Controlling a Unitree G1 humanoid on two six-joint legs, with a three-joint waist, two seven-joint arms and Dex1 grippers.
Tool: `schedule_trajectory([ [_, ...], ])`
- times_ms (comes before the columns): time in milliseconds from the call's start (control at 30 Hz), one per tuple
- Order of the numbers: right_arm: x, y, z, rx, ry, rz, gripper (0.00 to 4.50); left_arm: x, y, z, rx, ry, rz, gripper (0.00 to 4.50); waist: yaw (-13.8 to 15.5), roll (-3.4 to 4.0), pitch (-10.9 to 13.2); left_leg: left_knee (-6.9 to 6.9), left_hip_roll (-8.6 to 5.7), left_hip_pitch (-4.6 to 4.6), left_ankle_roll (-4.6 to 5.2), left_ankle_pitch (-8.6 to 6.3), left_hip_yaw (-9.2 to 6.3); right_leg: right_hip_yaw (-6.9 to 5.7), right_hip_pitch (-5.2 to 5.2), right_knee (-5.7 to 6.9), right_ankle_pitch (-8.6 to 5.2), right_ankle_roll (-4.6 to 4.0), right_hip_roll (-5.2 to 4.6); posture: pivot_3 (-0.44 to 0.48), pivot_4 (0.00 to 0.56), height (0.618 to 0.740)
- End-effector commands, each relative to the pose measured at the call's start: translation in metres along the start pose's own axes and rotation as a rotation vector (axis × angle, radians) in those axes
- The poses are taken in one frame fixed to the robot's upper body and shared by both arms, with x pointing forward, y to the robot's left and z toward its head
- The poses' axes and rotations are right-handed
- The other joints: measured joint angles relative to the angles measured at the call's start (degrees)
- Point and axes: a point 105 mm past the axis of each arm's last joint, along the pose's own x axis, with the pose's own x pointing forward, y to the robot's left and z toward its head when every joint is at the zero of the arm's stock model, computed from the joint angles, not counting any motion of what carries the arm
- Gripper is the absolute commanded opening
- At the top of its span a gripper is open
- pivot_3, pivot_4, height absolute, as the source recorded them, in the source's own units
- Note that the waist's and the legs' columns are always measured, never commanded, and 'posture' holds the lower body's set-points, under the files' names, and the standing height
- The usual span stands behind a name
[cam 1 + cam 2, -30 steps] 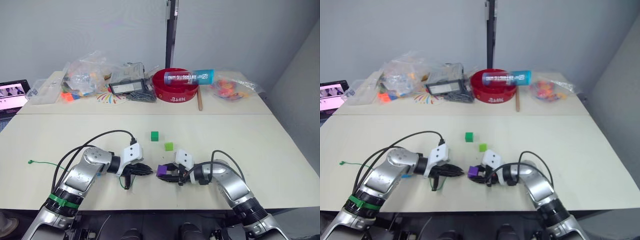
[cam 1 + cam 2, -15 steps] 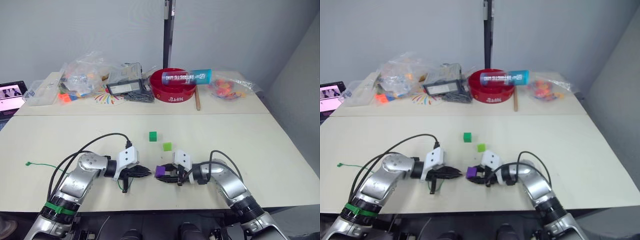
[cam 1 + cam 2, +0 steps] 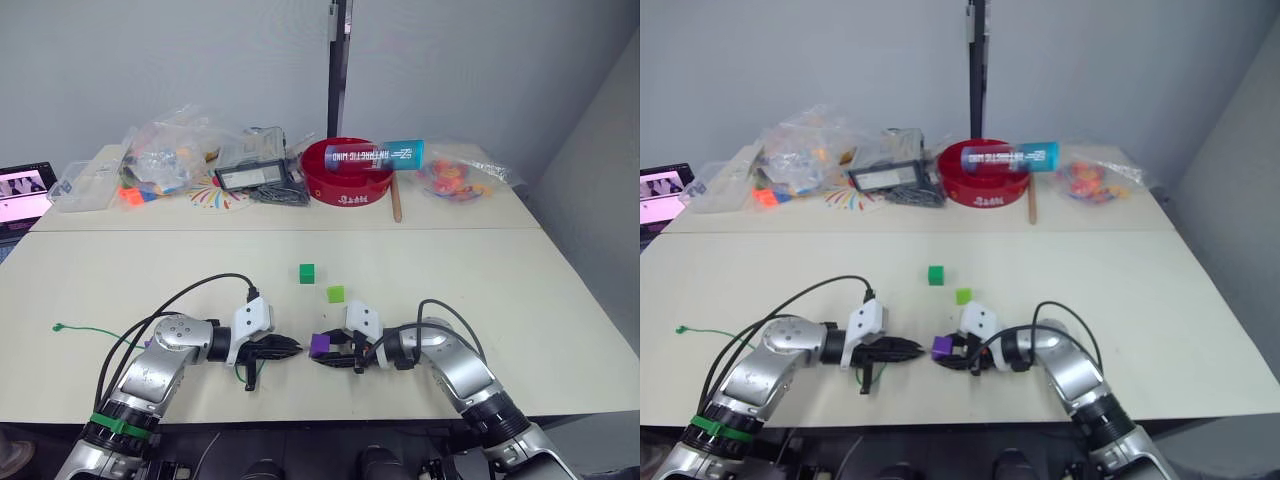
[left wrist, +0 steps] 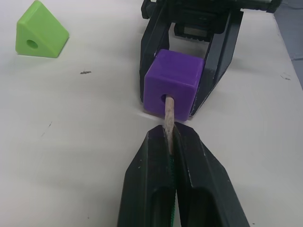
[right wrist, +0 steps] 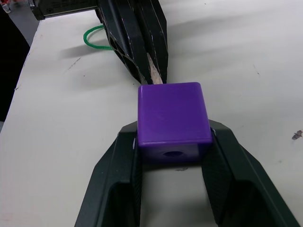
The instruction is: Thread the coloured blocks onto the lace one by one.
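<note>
Lace (image 3: 110, 334): a thin green cord trailing across the pale worktop (image 3: 520, 290) from a small knot at the left edge of the head view, then running to the lower centre. Its pale stiff tip (image 4: 168, 109) is pinched between the pressed-together fingers of the left claw (image 4: 171, 142) and enters the hole in the near face of a purple block (image 4: 173, 83).

Worktop: fills the lower two thirds of the head view. A second worktop abuts its far edge and carries the clutter: clear bags of orange and blue pieces (image 3: 165, 155) at upper left, a grey device (image 3: 252, 175) on a tangle of black cable, a red round tray (image 3: 348, 184) at upper centre with a blue-and-clear tube (image 3: 378, 154) lying across it, a wooden stick (image 3: 397, 203) just right of the tray, and another clear bag (image 3: 462, 178) at upper right. A lit screen (image 3: 22, 189) shows at the left edge.

Right claw (image 5: 173, 156): fingers closed on opposite sides of the purple block, holding it at lower centre of the head view, facing the left claw tip to tip.

Loose blocks: a dark green block (image 3: 306, 272) and a light green block (image 3: 336, 293) lie apart on the worktop, just above the two claws in the head view. In the left wrist view the light green piece (image 4: 40, 30) appears wedge-shaped with a hole.
</note>
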Motion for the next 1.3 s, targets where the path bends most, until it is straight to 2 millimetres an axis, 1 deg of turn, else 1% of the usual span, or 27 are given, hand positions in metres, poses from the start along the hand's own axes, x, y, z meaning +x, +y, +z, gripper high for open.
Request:
schedule_trajectory([
  [33, 0.008, 0.011, -0.015, 0.054, 0.042, 0.039, 1.19, 0.001, -0.003, -0.002, -0.019, -0.012, -0.017, 0.0, 0.0, -0.02, 0.0, 0.0, 0.0, 0.0, 0.0, 0.0, 0.0, 0.0, 0.0, 0.0, 0.0, 0.0, 0.0, 0.0, 0.15, 0.731],
  [167, 0.005, 0.011, -0.019, 0.054, 0.058, 0.037, 1.19, -0.011, 0.004, 0.005, 0.017, -0.005, -0.016, 0.0, -0.1, -0.02, 0.0, -0.02, 0.01, 0.0, 0.0, 0.0, 0.01, 0.0, -0.04, 0.01, 0.0, 0.0, 0.01, 0.0, 0.15, 0.731],
  [233, 0.005, 0.011, -0.02, 0.055, 0.058, 0.036, 1.19, -0.014, 0.004, 0.01, 0.026, -0.001, -0.019, 0.0, -0.4, -0.02, 0.0, -0.05, 0.01, -0.01, 0.0, 0.0, 0.01, 0.0, -0.06, 0.01, 0.0, -0.01, 0.02, 0.0, 0.15, 0.731],
  [433, 0.005, 0.011, -0.02, 0.055, 0.059, 0.034, 1.19, -0.02, 0.0, 0.02, 0.053, 0.04, -0.039, 0.0, -0.3, -0.02, 0.0, -0.15, 0.01, -0.02, 0.0, 0.0, 0.0, 0.0, -0.1, -0.02, -0.01, -0.02, 0.01, 0.0, 0.15, 0.731],
  [533, 0.005, 0.01, -0.019, 0.055, 0.057, 0.03, 1.19, -0.024, 0.001, 0.02, 0.055, 0.062, -0.023, 0.0, -0.3, -0.02, 0.0, -0.15, 0.01, -0.02, 0.0, 0.0, 0.0, 0.0, -0.08, -0.04, -0.01, -0.01, 0.0, 0.0, 0.15, 0.731],
  [767, 0.005, 0.01, -0.019, 0.057, 0.054, 0.029, 1.19, -0.025, -0.003, 0.023, 0.046, 0.037, -0.014, 0.0, -0.3, -0.03, 0.0, -0.15, 0.02, -0.02, 0.0, 0.0, 0.01, 0.0, -0.09, -0.04, -0.01, -0.01, 0.01, 0.0, 0.15, 0.731],
  [1033, 0.006, 0.011, -0.018, 0.056, 0.053, 0.036, 1.19, -0.016, -0.013, 0.021, 0.057, 0.063, -0.07, 0.0, -0.3, -0.02, 0.0, -0.15, 0.02, -0.03, 0.0, 0.0, 0.01, 0.0, -0.09, -0.05, -0.02, -0.02, 0.01, 0.0, 0.15, 0.731],
  [1233, 0.006, 0.012, -0.018, 0.058, 0.055, 0.039, 1.19, 0.008, -0.008, 0.039, 0.084, -0.002, -0.072, 0.0, 0.1, -0.03, 0.0, -0.15, 0.01, -0.06, 0.0, 0.0, 0.02, 0.0, -0.09, -0.09, -0.03, -0.02, 0.0, 0.0, 0.15, 0.731],
  [1300, 0.006, 0.012, -0.018, 0.059, 0.054, 0.039, 1.19, 0.013, -0.008, 0.042, 0.087, -0.008, -0.082, 0.0, 0.4, -0.02, 0.0, -0.15, -0.01, -0.06, 0.0, 0.0, 0.02, 0.0, -0.08, -0.1, -0.03, -0.01, -0.01, 0.0, 0.15, 0.731],
])
